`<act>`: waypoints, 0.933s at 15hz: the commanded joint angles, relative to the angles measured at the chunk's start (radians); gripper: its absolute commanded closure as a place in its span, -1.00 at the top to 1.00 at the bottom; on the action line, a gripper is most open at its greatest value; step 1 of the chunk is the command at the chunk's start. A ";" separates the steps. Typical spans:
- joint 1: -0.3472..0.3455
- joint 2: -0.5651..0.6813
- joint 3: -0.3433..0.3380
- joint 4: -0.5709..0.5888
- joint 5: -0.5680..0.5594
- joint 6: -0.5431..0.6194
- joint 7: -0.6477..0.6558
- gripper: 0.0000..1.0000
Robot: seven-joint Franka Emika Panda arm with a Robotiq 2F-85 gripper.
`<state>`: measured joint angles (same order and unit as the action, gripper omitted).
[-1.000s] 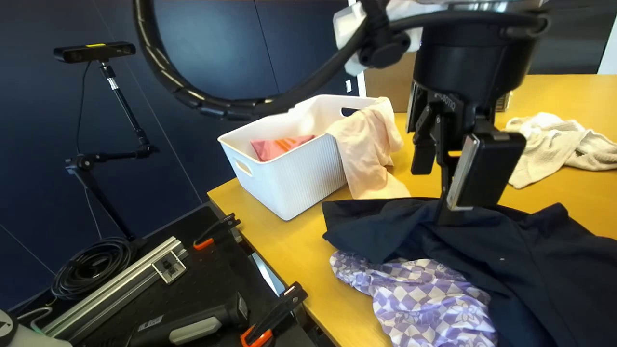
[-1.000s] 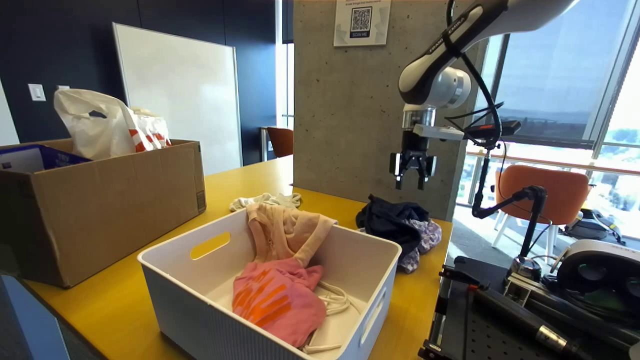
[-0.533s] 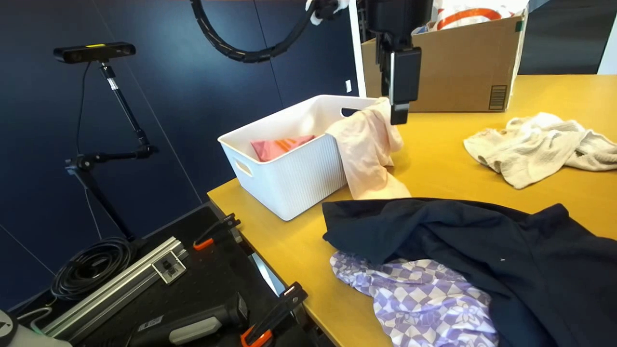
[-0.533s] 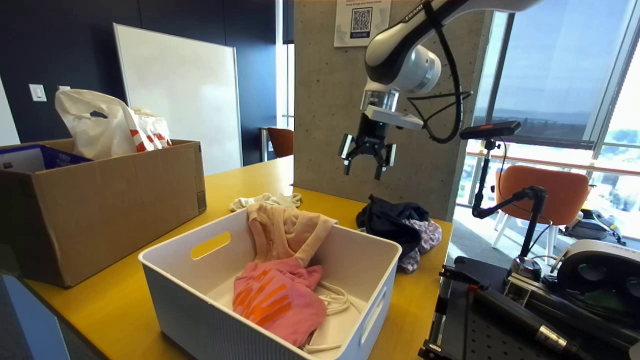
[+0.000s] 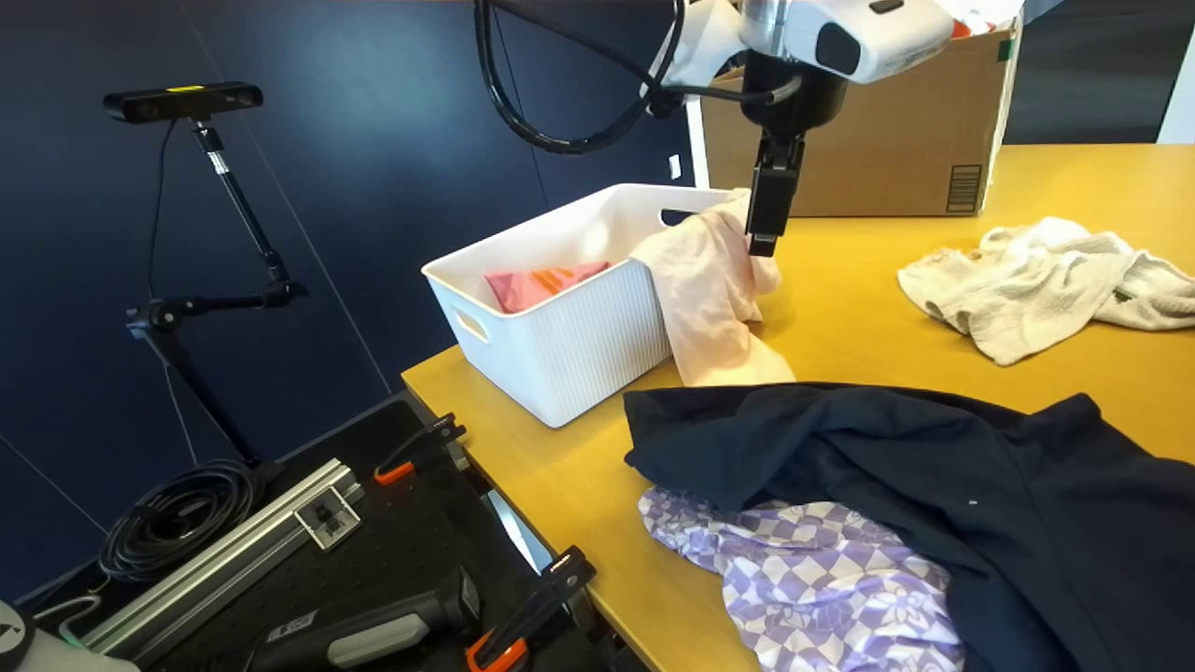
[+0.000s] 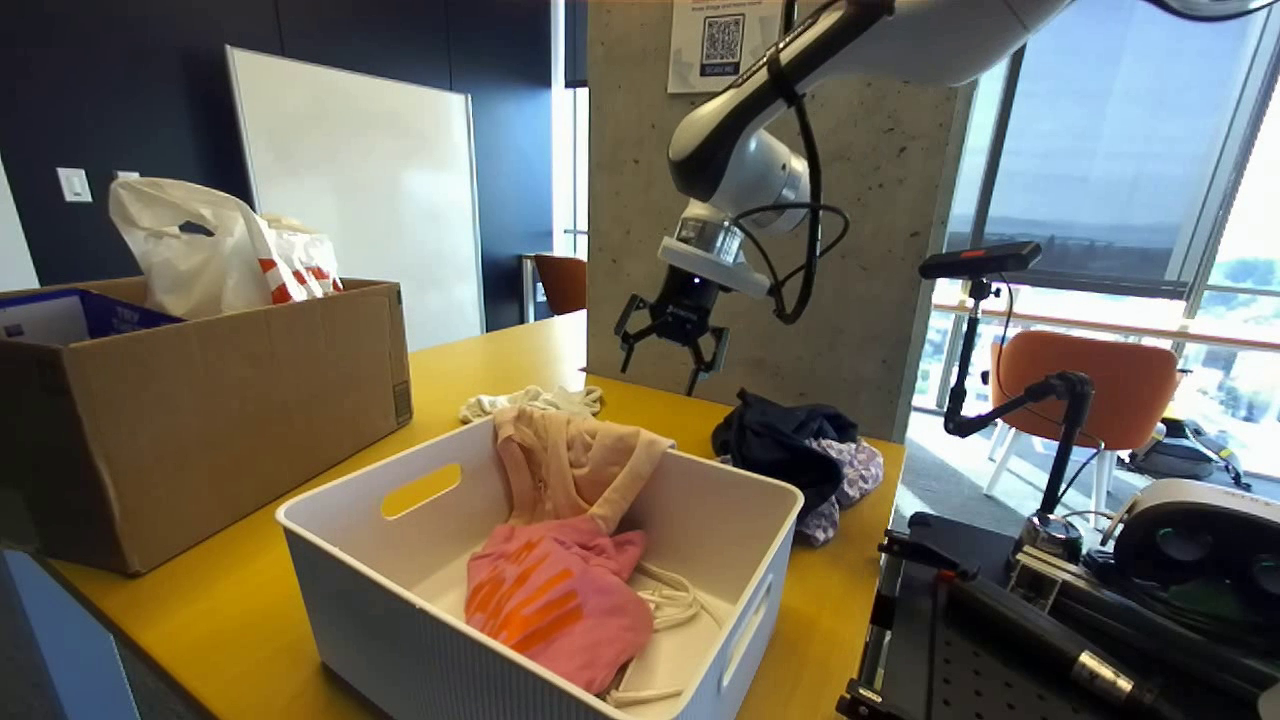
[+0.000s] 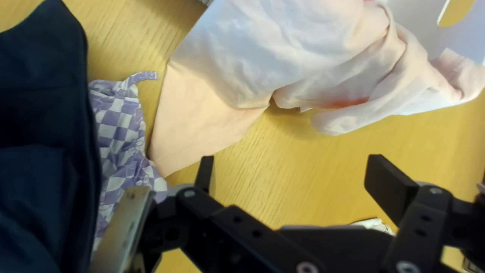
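My gripper (image 7: 294,175) is open and holds nothing. Bare table shows between its fingertips in the wrist view. In both exterior views the gripper (image 5: 762,245) (image 6: 659,376) hangs tilted in the air behind the bin's draped side. Nearest is a peach cloth (image 7: 295,49), hung over the rim of a white bin (image 5: 597,350) with one end on the table (image 5: 709,299). A pink cloth with orange stripes (image 6: 560,600) lies inside the bin. A navy cloth (image 5: 887,457) lies partly over a purple-and-white checked cloth (image 5: 831,579); both show at the left in the wrist view (image 7: 121,125).
A cream cloth (image 5: 1046,285) lies on the table (image 5: 831,317). A cardboard box (image 6: 250,410) with bags stands at the back. A white cord (image 6: 670,600) lies in the bin. A concrete column (image 6: 690,230) and a black cart (image 5: 420,523) with clamps border the table.
The arm has moved from above the navy cloth toward the bin and the peach cloth. The gripper has tilted and come lower over the last half second. The cloths have not moved.
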<state>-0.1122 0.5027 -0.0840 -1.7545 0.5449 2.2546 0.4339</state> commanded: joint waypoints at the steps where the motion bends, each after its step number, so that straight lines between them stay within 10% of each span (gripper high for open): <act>1: -0.017 0.105 0.048 0.159 0.063 -0.027 0.016 1.00; 14: 0.000 0.384 0.117 0.499 0.061 -0.160 0.085 1.00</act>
<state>-0.1095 0.8378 0.0198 -1.3331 0.5990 2.1524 0.4875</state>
